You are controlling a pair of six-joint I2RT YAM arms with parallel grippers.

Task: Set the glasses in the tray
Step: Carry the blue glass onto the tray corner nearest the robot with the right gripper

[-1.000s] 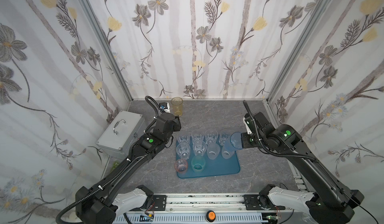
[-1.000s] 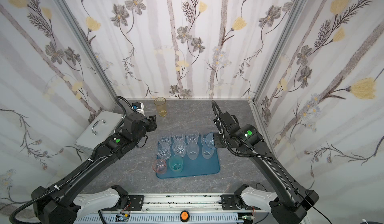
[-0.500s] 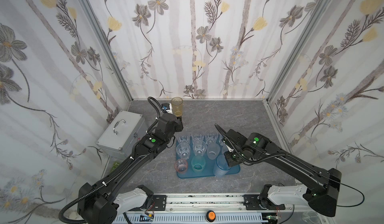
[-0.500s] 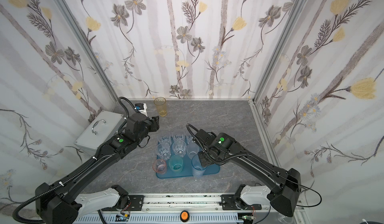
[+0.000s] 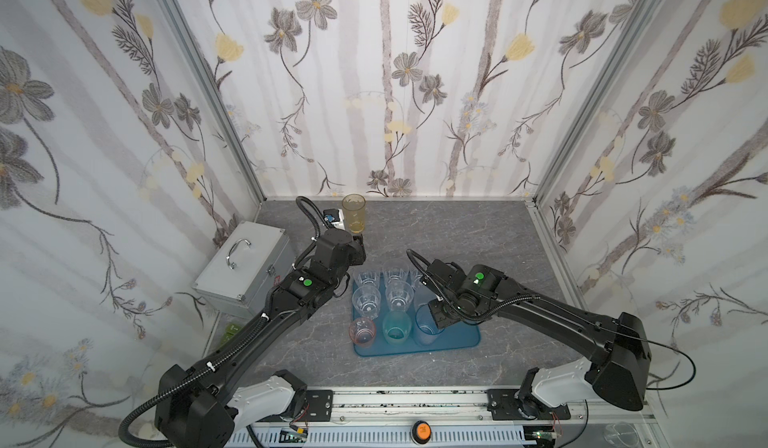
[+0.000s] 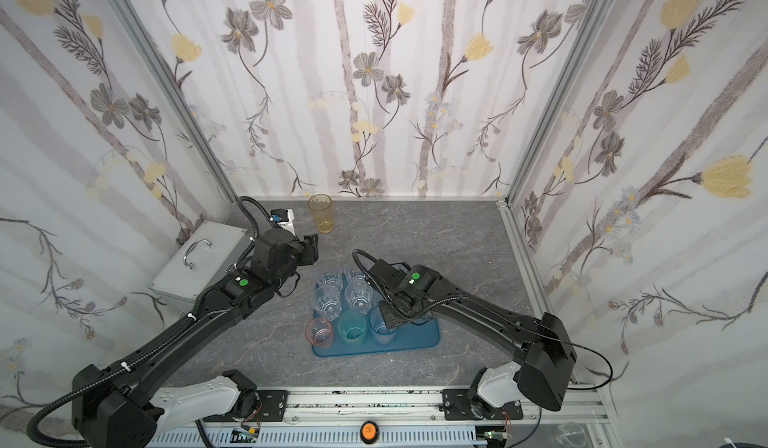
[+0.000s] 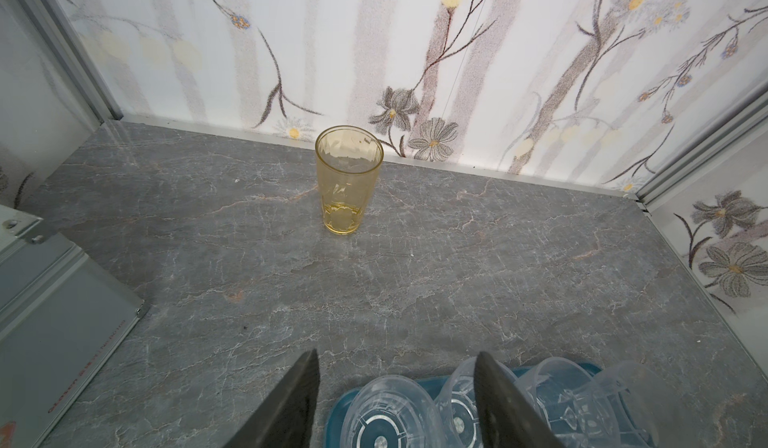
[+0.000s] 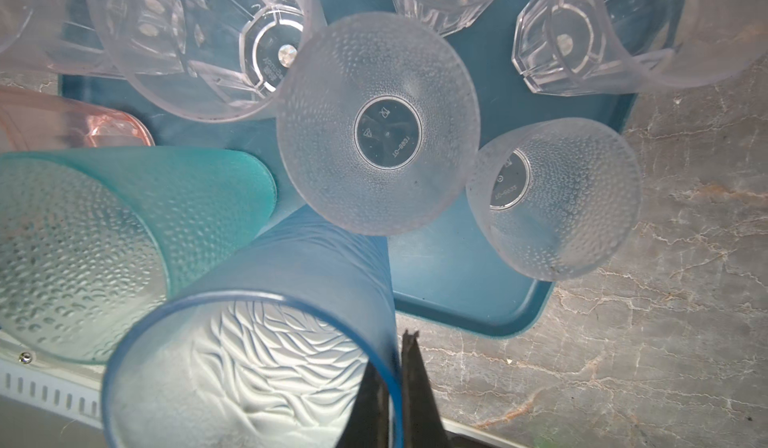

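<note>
Nearly all the glasses point(image 5: 366, 300) are in; one more stands on the desk point(image 5: 478, 233).

We see the desk bare between back wall point(image 5: 436, 134) and tray point(image 5: 461, 340), the silver case point(image 5: 245, 265) at its left edge; the tray is crowded except its front right; the amber glass point(image 7: 348, 179) stands upright near the back wall, well apart; the right fingers point(image 8: 417, 392) pinch the rim of the blue glass point(image 8: 291, 267) over the tray's front row, beside the teal glass point(image 8: 124, 225); the left fingers point(image 7: 291, 408) are spread, empty, facing the amber glass.

Floral wallpaper walls point(image 5: 415, 92), 3 sides; grey marble-look floor point(image 5: 457, 233); even light.
</note>
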